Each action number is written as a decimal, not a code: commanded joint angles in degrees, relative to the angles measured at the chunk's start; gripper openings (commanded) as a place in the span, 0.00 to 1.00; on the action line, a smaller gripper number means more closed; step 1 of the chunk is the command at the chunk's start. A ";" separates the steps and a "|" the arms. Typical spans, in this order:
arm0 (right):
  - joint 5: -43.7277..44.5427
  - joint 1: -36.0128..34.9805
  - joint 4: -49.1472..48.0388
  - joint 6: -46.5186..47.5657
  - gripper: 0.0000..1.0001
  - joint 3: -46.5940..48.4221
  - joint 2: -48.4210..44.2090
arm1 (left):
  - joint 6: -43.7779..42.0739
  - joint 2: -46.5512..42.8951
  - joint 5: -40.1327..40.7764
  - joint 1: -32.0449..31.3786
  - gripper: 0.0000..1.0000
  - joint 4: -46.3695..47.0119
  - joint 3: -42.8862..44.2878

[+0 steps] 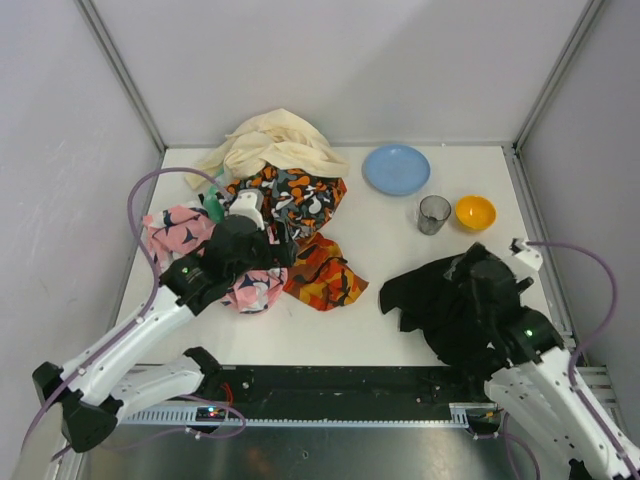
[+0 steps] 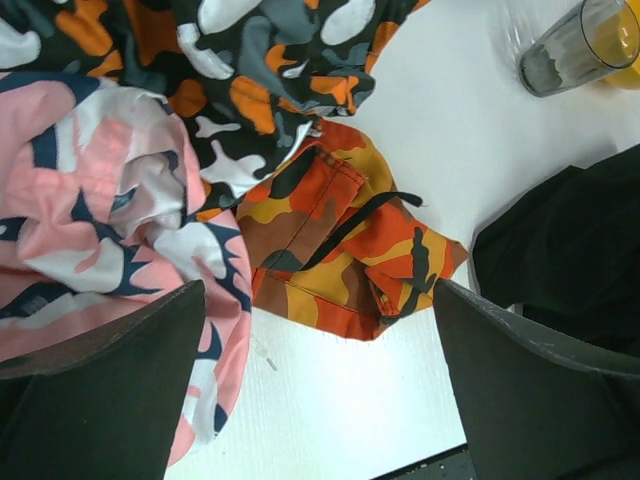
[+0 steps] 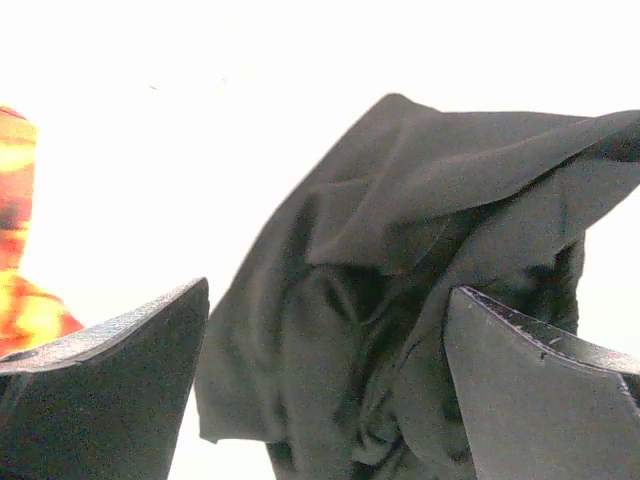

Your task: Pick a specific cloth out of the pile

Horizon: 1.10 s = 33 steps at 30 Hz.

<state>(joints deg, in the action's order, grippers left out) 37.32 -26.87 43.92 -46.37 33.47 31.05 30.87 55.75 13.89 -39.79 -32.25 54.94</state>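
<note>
The white worktop (image 1: 330, 330) is carrying a blue plate (image 1: 397, 169). The pile (image 1: 285, 190) is sprawling left of that plate, a grey cup (image 1: 433, 214) and an orange bowl (image 1: 475, 212) are sitting just right of it, and the black cloth (image 1: 440, 295) is lying well nearer.

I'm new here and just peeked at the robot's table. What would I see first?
First, the big messy pile of bright cloths, cream, pink and orange-black, at the far left of the table. Next, the plain black cloth lying alone on the right, apart from the pile. Behind it sit a blue plate, a grey cup and an orange bowl.
</note>
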 commanded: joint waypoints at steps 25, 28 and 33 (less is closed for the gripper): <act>-9.02 0.42 -31.04 27.33 0.99 10.44 -6.18 | 2.11 -14.58 16.95 -0.26 1.00 1.47 -3.97; -8.56 0.44 -30.62 27.11 0.99 10.47 -6.02 | 2.21 -14.77 17.08 -0.28 1.00 1.46 -3.95; -5.62 0.46 -29.81 26.98 0.99 10.41 -6.01 | 2.64 -15.23 17.64 -0.25 1.00 1.49 -4.32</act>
